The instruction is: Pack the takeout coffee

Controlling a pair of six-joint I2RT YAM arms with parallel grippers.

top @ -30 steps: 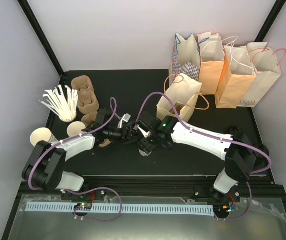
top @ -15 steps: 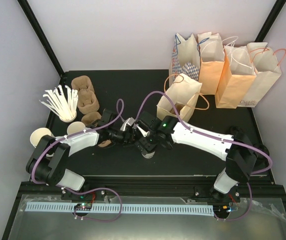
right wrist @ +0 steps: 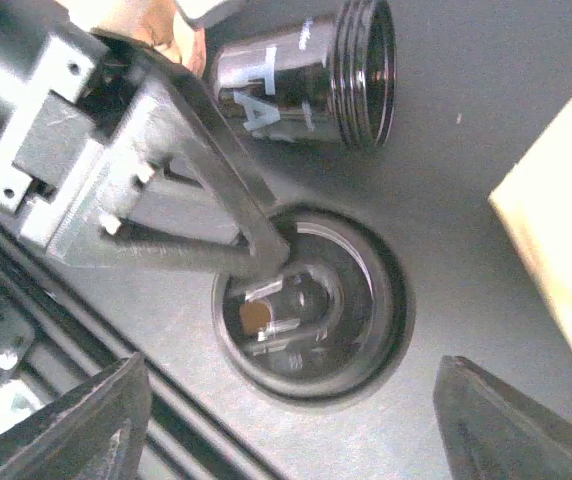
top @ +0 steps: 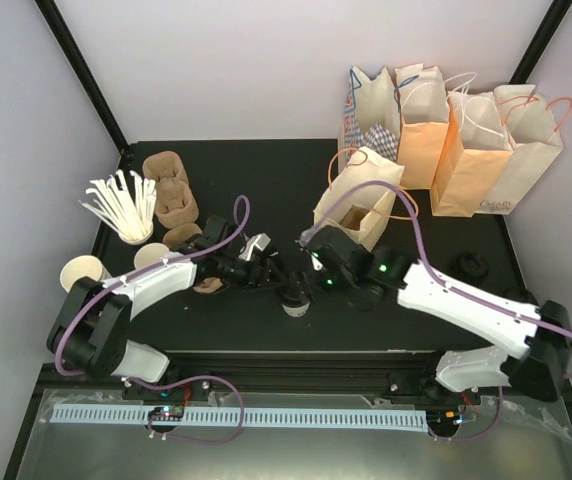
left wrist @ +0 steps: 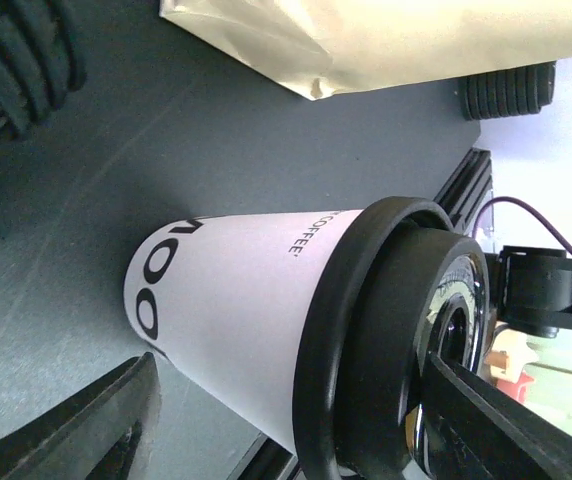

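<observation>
"Two questions: where is the takeout coffee point(left wrist: 236, 310), and who has it?"

"It's closest to the arm bases, upright on the black table point(top: 266, 180), with its lid point(left wrist: 326, 330) on. Nobody has it. The left gripper point(top: 269, 271) is rolled on its side and gapes wide, its fingers point(right wrist: 241, 190) one above the other. The upper reaches over the lid and the lower sits by the base, apart from the cup wall. Whether the upper one touches the lid I cannot tell. The right gripper point(right wrist: 281, 385) hangs tilted above, spread wide and empty."

"What worries you?"

"Crowding, I'd judge. If the right one drops now, it meets that finger before the cup. If the left drags out sideways, the finger could catch the lid's rim and tip a tall, narrow cup. Just beside it lies the black cup point(right wrist: 296, 80) on its side, free to roll if nudged. Beyond, the open paper bag point(top: 361, 200) leans, its mouth soft and its handles loose, so the cup may snag going in. The other bags point(top: 466, 150) stand well apart at the back."
</observation>
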